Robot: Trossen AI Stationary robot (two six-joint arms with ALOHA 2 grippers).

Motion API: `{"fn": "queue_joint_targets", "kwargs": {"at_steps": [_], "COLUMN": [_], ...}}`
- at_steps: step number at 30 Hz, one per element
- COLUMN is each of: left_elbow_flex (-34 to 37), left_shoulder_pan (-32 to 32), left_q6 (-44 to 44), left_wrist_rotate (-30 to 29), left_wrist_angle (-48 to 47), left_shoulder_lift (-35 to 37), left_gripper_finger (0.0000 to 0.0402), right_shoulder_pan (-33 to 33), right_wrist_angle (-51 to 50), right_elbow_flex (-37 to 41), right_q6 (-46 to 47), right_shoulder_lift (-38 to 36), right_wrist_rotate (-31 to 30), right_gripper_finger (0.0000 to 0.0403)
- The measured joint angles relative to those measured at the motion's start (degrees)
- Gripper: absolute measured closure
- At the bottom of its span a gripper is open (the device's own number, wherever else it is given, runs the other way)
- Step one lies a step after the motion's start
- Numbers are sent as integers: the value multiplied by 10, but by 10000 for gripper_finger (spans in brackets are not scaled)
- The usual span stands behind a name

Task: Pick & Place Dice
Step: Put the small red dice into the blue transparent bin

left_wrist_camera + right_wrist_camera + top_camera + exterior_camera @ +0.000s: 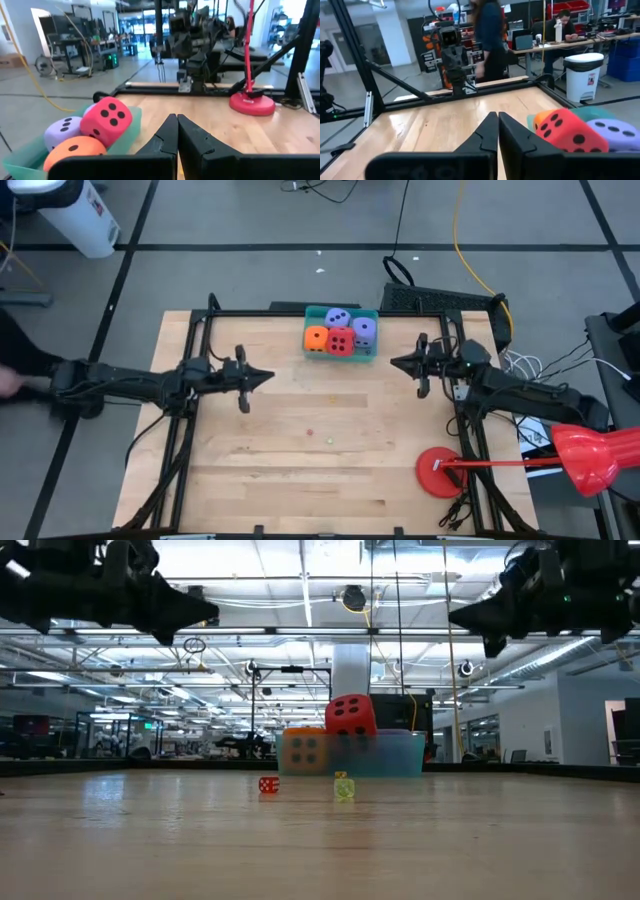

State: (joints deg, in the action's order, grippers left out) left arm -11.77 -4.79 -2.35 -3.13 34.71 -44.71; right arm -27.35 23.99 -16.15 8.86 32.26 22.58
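Note:
A teal bin stands at the table's far middle and holds several dice: an orange one, a red one and two lavender ones. In the low view the red die sits highest, resting on the others. My left gripper hovers shut at the bin's near left, pointing level toward the table's right. My right gripper hovers shut at the bin's near right, pointing toward the left one. Each wrist view shows the shut fingers with nothing between them.
Three tiny dice, red, yellow-green and yellow, lie on the bare wood mid-table. A flat red round disc with a red rod stands at the near right. A black frame edges the table. A person stands beyond it.

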Motion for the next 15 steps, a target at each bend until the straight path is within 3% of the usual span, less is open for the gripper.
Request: {"fn": "queue_joint_targets", "kwargs": {"at_steps": [9, 15], "left_elbow_flex": [19, 19], "left_shoulder_pan": [-1, -1], "left_q6": [-21, -14], "left_wrist_rotate": [-4, -1], "left_wrist_angle": [24, 22], "left_shoulder_lift": [0, 1], "left_gripper_finger": [396, 396], "right_shoulder_pan": [4, 0], "right_wrist_angle": [163, 123], "right_elbow_flex": [115, 117], "right_q6": [33, 50], "right_shoulder_lift": [-12, -27], "right_wrist_rotate": [-2, 0], "right_gripper_finger": [402, 402]}}
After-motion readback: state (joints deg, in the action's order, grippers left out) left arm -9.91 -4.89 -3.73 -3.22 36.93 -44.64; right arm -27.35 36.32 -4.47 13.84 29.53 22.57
